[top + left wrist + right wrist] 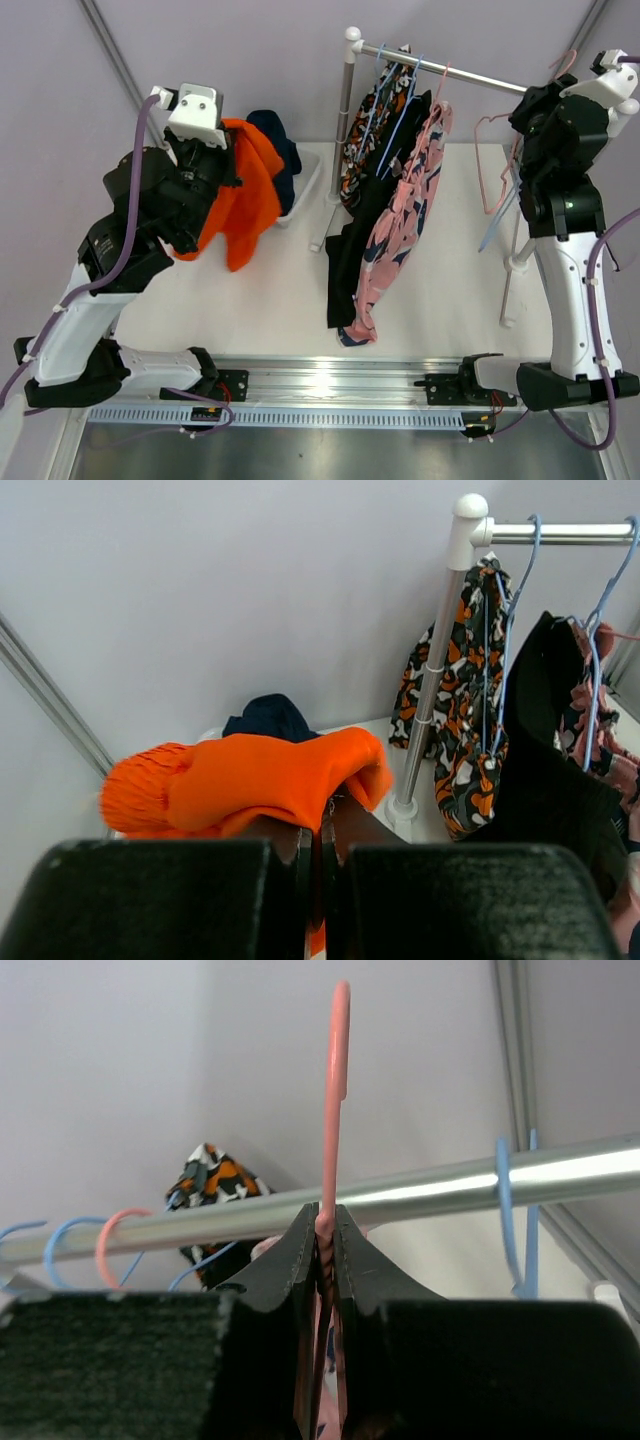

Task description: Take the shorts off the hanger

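1. Two of the five shorts are off the rail (450, 1188): the navy shorts (268, 718) lie in a heap at the back left of the desk (270, 300), and the orange shorts (260, 780) are held right in front of them.
2. Three pairs hang on hangers: the blotch-pattern shorts (460, 740), the black shorts (545, 770) and the pink print shorts (400, 230).
3. Step, as I read it: the orange pair is stripped and being carried to the heap.
4. Left gripper (318, 840): jaws fully closed, pinching orange fabric, and the rest drapes over the fingertips.
5. Right gripper (325, 1230): jaws nearly closed on the neck of a pink hanger (338, 1050). The hook stands upright in front of the rail and looks not hooked on. In the top view the hanger looks bare.
6. Next move, likely: the left jaws release the orange pair onto or beside the navy pair, and the right arm parks the hanger before going for the pink print pair.
7. Left arm pose: folded, elbow up, wrist aimed at the back-left corner.
8. Right arm pose: standing tall, wrist raised by the rail's right end.
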`<state>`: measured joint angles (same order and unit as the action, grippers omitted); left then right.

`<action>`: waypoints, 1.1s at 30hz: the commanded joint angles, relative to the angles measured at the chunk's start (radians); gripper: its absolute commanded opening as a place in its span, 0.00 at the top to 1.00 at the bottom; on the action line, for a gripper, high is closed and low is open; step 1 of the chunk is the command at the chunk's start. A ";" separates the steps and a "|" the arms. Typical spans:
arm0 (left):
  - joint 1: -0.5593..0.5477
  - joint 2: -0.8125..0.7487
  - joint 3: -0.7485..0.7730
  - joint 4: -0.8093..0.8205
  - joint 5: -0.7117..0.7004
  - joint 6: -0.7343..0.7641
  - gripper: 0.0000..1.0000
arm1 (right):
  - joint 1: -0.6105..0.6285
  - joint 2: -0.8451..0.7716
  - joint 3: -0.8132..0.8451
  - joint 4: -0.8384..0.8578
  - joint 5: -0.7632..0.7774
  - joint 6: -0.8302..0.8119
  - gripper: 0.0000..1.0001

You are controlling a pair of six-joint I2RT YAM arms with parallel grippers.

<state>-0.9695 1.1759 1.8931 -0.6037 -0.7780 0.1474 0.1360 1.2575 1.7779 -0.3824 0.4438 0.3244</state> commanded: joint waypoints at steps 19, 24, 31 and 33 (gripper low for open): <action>0.331 0.379 0.566 0.016 0.226 0.066 1.00 | -0.073 -0.167 -0.349 0.085 -0.070 0.104 0.01; 0.541 0.508 0.620 0.139 0.321 -0.029 1.00 | -0.073 -0.242 -0.445 0.056 -0.094 0.134 0.01; 0.649 0.674 0.701 0.404 0.494 -0.029 1.00 | -0.073 -0.359 -0.647 0.065 -0.149 0.162 0.00; 0.657 0.735 0.716 0.493 0.534 -0.014 1.00 | -0.073 -0.368 -0.676 0.051 -0.166 0.162 0.01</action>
<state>-0.3233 1.8698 2.5275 -0.3592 -0.3737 0.1226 0.0658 0.9070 1.1252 -0.3405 0.3103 0.4690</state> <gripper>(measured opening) 0.014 0.993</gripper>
